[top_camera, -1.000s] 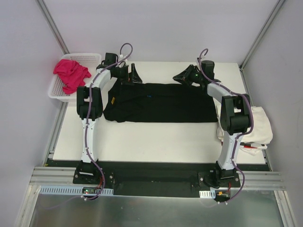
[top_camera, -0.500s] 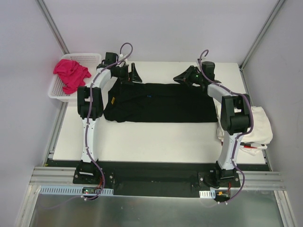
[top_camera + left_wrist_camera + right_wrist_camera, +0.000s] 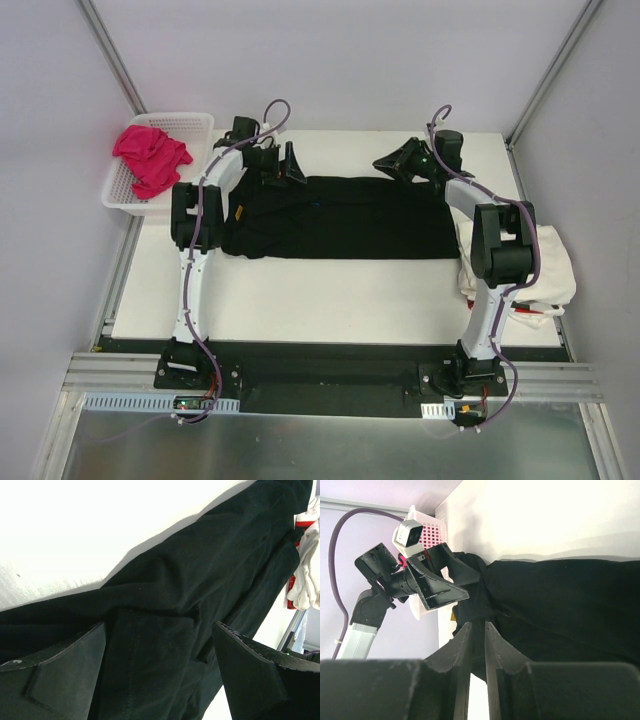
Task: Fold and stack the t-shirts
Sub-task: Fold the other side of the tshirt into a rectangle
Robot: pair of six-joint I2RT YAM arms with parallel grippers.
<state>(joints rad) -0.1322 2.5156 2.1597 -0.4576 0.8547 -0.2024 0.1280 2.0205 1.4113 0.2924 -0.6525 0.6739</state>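
Observation:
A black t-shirt [image 3: 340,215] lies spread flat across the far half of the white table [image 3: 330,295]; no daisy print shows. My left gripper [image 3: 288,165] hangs over its far left edge, jaws wide open with black cloth [image 3: 200,565] below them and nothing held [image 3: 159,627]. My right gripper [image 3: 393,162] hovers over the shirt's far right edge, fingers almost together with nothing between them [image 3: 478,625]; the shirt [image 3: 570,595] lies below. A pink t-shirt [image 3: 150,155] sits in the basket. Cream-white t-shirts [image 3: 545,265] are piled at the table's right edge.
The white mesh basket [image 3: 195,122] stands off the table's far left corner and also shows in the right wrist view [image 3: 427,532]. The cream pile with red trim shows in the left wrist view [image 3: 307,575]. Grey walls enclose the table on three sides.
Both grippers have shifted slightly to the right along the shirt's far edge. The black shirt has not moved.

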